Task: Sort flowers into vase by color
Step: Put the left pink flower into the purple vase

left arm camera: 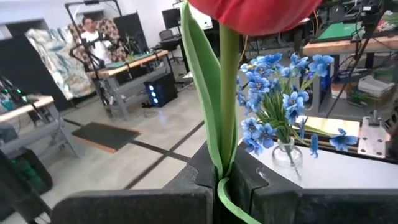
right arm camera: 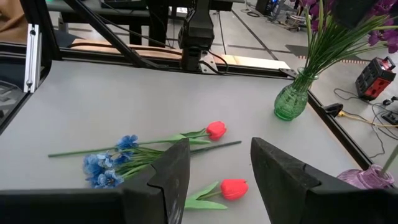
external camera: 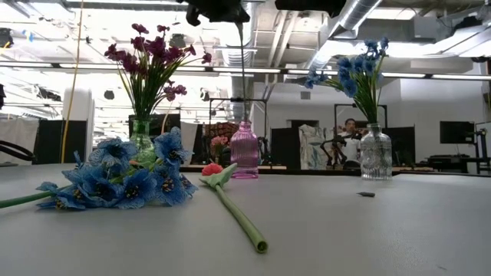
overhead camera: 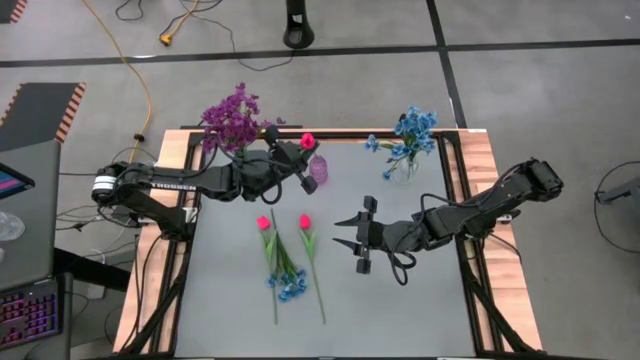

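My left gripper (overhead camera: 292, 160) is shut on a pink-red tulip (overhead camera: 307, 141) and stands level over the pink vase (overhead camera: 318, 172) at the table's far side. Purple flowers fill the green vase (overhead camera: 236, 152); blue flowers (overhead camera: 410, 132) stand in the clear vase (external camera: 376, 152). Two more tulips (overhead camera: 263, 222) (overhead camera: 305, 221) and a blue sprig (overhead camera: 290, 285) lie flat on the grey table's middle. My right gripper (overhead camera: 358, 240) hovers open just right of them, holding nothing; its wrist view shows them below its fingers (right arm camera: 168, 177). My left gripper pinches the tulip's stem (left arm camera: 226, 163) between its two fingers, a short way below the bud (left arm camera: 255, 12). The fingers come level from the table's left and lie across the stem. The tulip stands upright, bud up, and its stem (external camera: 243, 69) hangs down to the pink vase's mouth (external camera: 245, 123).
The table has a wooden rim (overhead camera: 480, 180). The three vases stand along the far edge: green at left, pink in the middle, clear at right. People and benches show in the room behind. A small dark scrap (external camera: 366, 194) lies on the table.
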